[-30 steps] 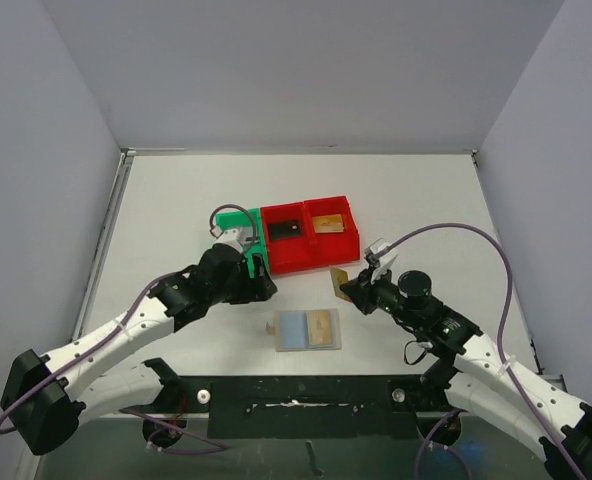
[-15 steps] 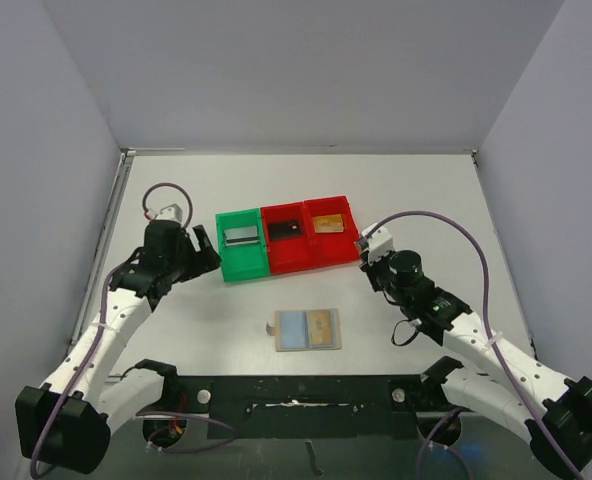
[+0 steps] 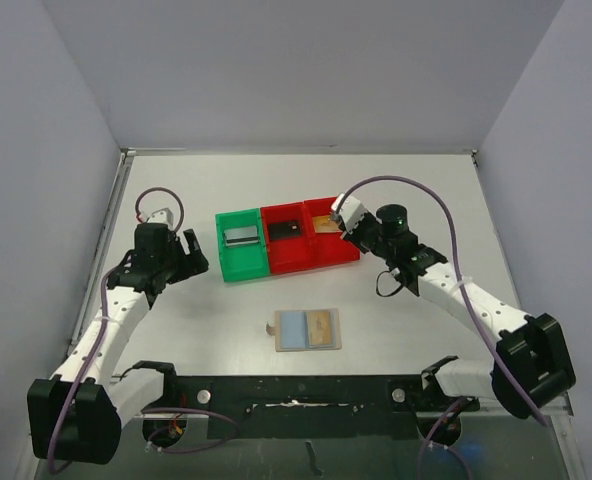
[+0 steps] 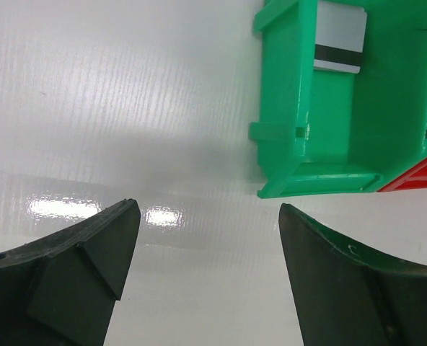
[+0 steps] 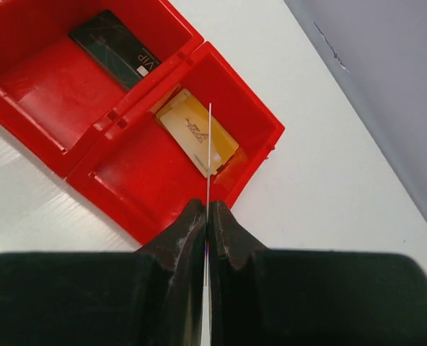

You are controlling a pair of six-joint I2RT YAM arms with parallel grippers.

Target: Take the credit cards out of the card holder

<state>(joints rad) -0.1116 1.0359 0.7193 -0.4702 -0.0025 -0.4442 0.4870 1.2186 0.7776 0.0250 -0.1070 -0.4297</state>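
Observation:
The card holder (image 3: 308, 329) lies open on the table near the front, its light-blue pockets up, with a gold card (image 3: 323, 326) still in its right side. My right gripper (image 5: 208, 209) is shut on a credit card (image 5: 209, 144) seen edge-on, held over the right red bin (image 5: 242, 119), where another gold card (image 5: 197, 140) lies. A black card (image 5: 116, 47) rests in the middle red bin, and a silver card (image 4: 338, 40) in the green bin (image 4: 300, 122). My left gripper (image 4: 208, 213) hangs open and empty over bare table, left of the green bin.
The three bins stand in a row, green (image 3: 241, 243), red (image 3: 288, 238) and red (image 3: 332, 230), at mid table. Grey walls enclose the table on the left, back and right. The right arm's cable (image 3: 416, 195) arches above its wrist.
The left gripper has pulled back leftward from over the green bin, leaving the silver card there. The right gripper has carried its card from beside the holder up to the right red bin.

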